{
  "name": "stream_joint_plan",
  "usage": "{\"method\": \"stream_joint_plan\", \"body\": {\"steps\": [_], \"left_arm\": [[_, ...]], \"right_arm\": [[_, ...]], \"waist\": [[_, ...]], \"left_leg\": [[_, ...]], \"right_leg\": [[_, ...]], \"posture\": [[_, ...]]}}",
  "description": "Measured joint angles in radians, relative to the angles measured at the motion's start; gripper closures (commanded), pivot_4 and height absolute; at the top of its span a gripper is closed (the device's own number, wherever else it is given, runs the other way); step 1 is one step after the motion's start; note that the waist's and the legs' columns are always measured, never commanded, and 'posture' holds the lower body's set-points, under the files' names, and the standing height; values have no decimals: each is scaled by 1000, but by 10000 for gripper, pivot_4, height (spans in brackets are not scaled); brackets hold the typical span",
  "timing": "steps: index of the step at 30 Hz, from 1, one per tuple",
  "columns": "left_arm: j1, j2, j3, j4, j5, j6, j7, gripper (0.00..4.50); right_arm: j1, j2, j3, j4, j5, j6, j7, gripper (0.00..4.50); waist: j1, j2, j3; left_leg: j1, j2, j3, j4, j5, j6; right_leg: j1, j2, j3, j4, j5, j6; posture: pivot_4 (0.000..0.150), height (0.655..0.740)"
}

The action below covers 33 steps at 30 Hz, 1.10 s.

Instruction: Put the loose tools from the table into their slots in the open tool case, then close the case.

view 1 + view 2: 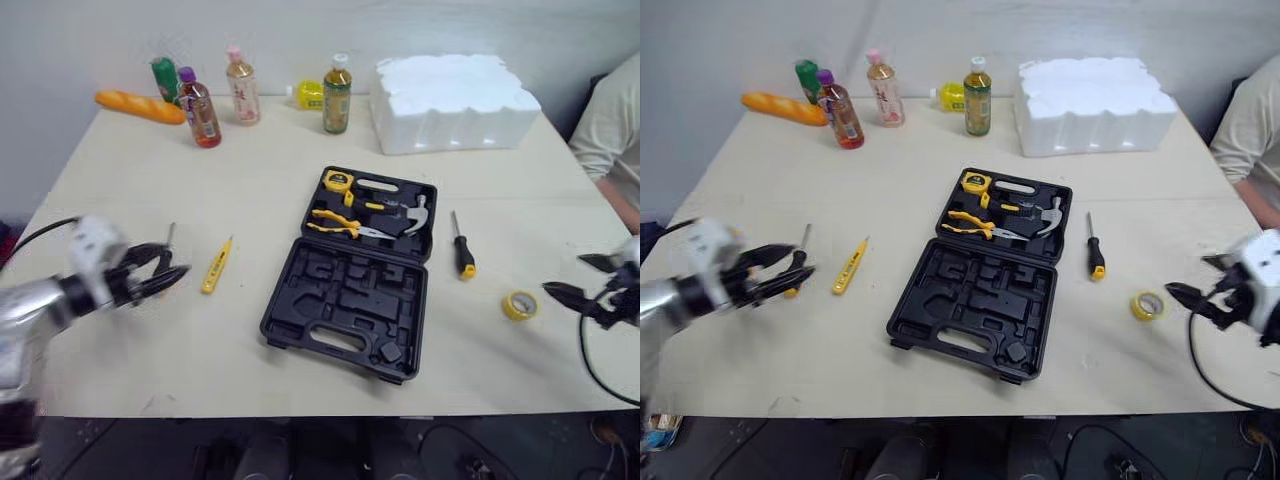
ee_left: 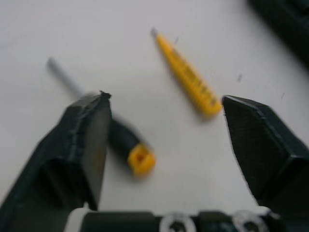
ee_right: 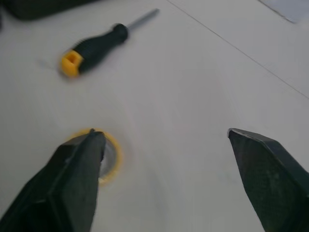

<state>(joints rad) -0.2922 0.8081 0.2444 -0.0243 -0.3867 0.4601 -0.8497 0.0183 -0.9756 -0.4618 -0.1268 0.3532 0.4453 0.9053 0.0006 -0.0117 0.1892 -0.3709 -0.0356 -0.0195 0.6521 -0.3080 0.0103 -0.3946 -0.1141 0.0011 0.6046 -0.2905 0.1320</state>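
Observation:
The open black tool case [image 1: 345, 300] lies mid-table; its far half holds a yellow tape measure [image 1: 338, 182], pliers [image 1: 335, 224] and a hammer [image 1: 415, 215]. A black-and-yellow screwdriver [image 1: 462, 250] lies right of the case, with a yellow tape roll [image 1: 519, 305] nearer the front. A yellow pen-shaped tool [image 1: 216, 266] lies left of the case. Another screwdriver [image 2: 128, 145] lies further left, under my open left gripper [image 1: 172, 262], which hovers just over its handle. My right gripper [image 1: 563, 274] is open, just right of the tape roll [image 3: 110, 155], holding nothing.
Along the table's far edge stand several bottles [image 1: 201, 110], an orange loaf-like object [image 1: 138, 106] and a white foam block [image 1: 453, 100]. A person's sleeve [image 1: 612, 125] shows at the right edge. The table's front edge runs close below the case.

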Motion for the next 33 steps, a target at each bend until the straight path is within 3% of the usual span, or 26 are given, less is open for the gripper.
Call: {"method": "stream_joint_plan", "body": {"steps": [4,5,6,10,16,21,33], "left_arm": [[-159,-56,-147,91,73,9,20,43570],[-199,-74,-175,131,91,7,20,45000],[-245,-104,-206,168,113,3,22,45000],[-412,-231,-336,333,196,-39,29,45000],[-519,-324,-383,534,249,-114,25,45000],[-596,-392,-408,702,308,-211,31,45000],[-617,-422,-407,769,340,-263,17,45000]], "right_arm": [[-58,30,89,-90,2,58,-52,38229],[-83,41,108,-96,1,82,-71,43465],[-112,52,136,-109,0,97,-85,44327],[-185,95,280,-125,-23,140,-127,44327],[-243,129,353,-64,-69,152,-177,44327],[-267,157,426,-55,-100,153,-178,44327],[-391,245,524,48,-164,144,-192,44327]], "waist": [[-7,0,0],[-7,0,0],[-5,-1,0],[8,-2,1],[9,-2,1],[10,-2,1],[11,-3,1]], "left_leg": [[-1,-1,4,-1,3,-4],[-1,0,4,-2,3,-4],[-2,0,4,-1,3,-3],[-4,-2,3,2,4,-3],[-7,-2,4,6,4,-1],[-20,-3,4,13,5,0],[-20,-4,4,14,6,1]], "right_leg": [[-3,2,3,2,0,1],[-3,2,2,3,0,1],[-4,3,2,2,0,1],[-4,2,0,3,0,1],[-7,2,2,5,1,3],[-19,2,1,13,2,4],[-19,1,1,13,3,5]], "posture": [[1500,7383],[1500,7383],[1500,7383],[1500,7383],[1500,7383],[1500,7383],[1500,7383]]}}
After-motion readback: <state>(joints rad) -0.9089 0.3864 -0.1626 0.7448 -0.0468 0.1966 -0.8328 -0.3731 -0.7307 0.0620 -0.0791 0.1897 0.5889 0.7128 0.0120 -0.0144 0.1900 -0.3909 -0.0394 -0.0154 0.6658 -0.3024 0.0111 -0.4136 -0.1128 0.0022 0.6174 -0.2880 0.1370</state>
